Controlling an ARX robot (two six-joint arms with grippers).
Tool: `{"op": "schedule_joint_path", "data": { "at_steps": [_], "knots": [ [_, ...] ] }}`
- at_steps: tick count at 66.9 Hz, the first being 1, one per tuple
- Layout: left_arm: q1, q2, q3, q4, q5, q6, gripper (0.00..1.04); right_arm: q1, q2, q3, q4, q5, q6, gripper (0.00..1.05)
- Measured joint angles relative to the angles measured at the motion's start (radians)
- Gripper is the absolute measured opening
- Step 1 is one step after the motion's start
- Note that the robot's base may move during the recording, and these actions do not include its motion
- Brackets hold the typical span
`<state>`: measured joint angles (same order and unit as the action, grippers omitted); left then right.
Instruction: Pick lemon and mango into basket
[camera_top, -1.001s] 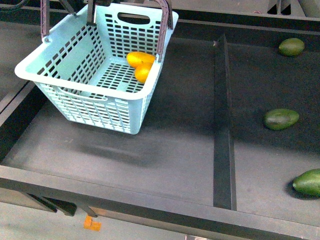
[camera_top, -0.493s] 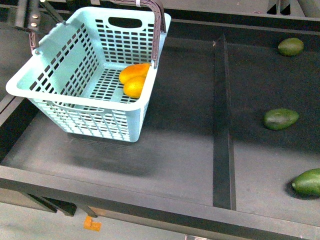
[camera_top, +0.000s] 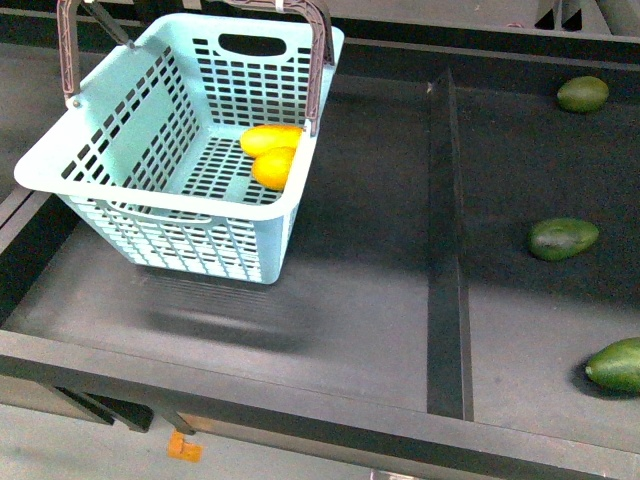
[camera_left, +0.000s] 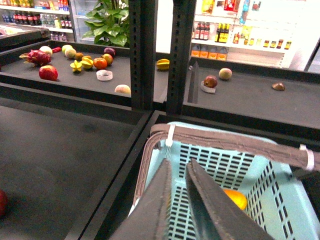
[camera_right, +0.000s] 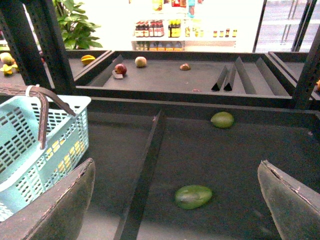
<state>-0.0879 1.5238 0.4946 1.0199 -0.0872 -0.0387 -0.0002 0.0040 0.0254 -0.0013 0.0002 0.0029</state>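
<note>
The light blue-green basket (camera_top: 190, 235) rests on the left bay of the dark shelf, with its shadow under it. The yellow-orange mango (camera_top: 270, 138) and the rounder yellow lemon (camera_top: 275, 168) lie together inside it against the right wall. My left gripper (camera_left: 177, 172) is shut and empty, away from the basket. One yellow-orange fruit (camera_left: 235, 198) shows past the fingers. My right gripper (camera_right: 176, 170) is open and empty over the right bay, with the basket (camera_right: 30, 145) off to its side.
A raised divider (camera_top: 447, 250) splits the shelf. Three green avocados (camera_top: 582, 94) (camera_top: 563, 238) (camera_top: 615, 364) lie in the right bay; one avocado (camera_right: 193, 196) lies between my right fingers, lower down. Shelf posts and further fruit shelves stand behind.
The basket has moved to the left and levelled out somewhat, and its left handle has come into view. The two fruits slid slightly inside it. The avocados have not moved.
</note>
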Motion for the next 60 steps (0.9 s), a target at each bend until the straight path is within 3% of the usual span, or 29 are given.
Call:
{"op": "schedule_joint_path", "data": {
  "at_steps": [13, 16, 29, 60],
  "knots": [
    [0.03, -0.192, -0.205, 0.014, 0.033, 0.021, 0.04, 0.0, 0.0, 0.0, 0.0, 0.0, 0.0, 0.96],
    [0.062, -0.234, -0.24, 0.008, 0.08, 0.023, 0.04, 0.0, 0.0, 0.0, 0.0, 0.0, 0.0, 0.96],
    [0.084, -0.352, -0.37, 0.018, 0.087, 0.025, 0.04, 0.0, 0.0, 0.0, 0.0, 0.0, 0.0, 0.96],
    [0.085, -0.87, -0.479, -0.386, 0.087, 0.028, 0.04, 0.0, 0.0, 0.0, 0.0, 0.0, 0.0, 0.96]
  ]
}}
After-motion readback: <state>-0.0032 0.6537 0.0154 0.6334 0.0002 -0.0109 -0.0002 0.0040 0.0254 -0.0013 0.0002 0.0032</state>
